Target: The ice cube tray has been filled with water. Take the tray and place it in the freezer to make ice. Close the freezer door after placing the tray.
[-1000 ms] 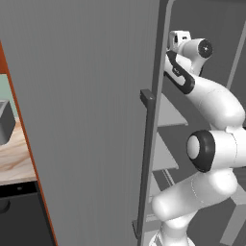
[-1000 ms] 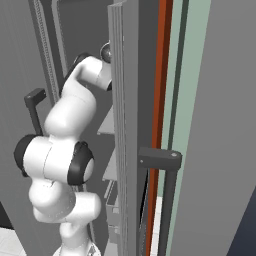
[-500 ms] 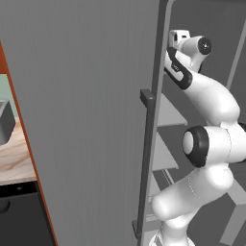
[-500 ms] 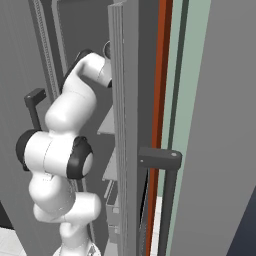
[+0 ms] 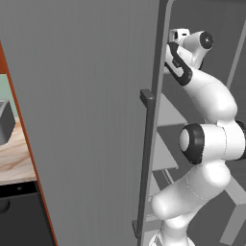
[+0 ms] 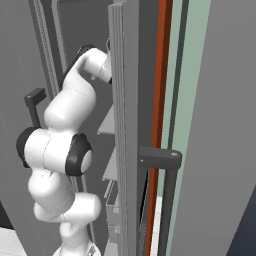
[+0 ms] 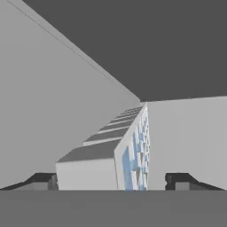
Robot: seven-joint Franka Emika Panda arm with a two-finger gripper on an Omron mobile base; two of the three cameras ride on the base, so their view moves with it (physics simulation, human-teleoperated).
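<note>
Inside, the freezer (image 5: pixel 202 120) stands with its pale shelves showing, the freezer door (image 5: pixel 86 120) swung wide open, and the white arm (image 5: pixel 206 144) reaching up into the compartment. Between the gripper's (image 7: pixel 111 179) fingertips (image 7: pixel 42 181) lies the ice cube tray (image 7: pixel 119 150), flat on a grey surface; the jaws stand spread wide on either side of it, clear of it.

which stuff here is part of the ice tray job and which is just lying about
Part of the job:
- ice cube tray, between the open gripper fingertips
- freezer shelves, arm reaching in
- freezer door, standing open

Just lying about:
- wooden counter at the left
- dark grey box on it
- other fridge door's handle
</note>
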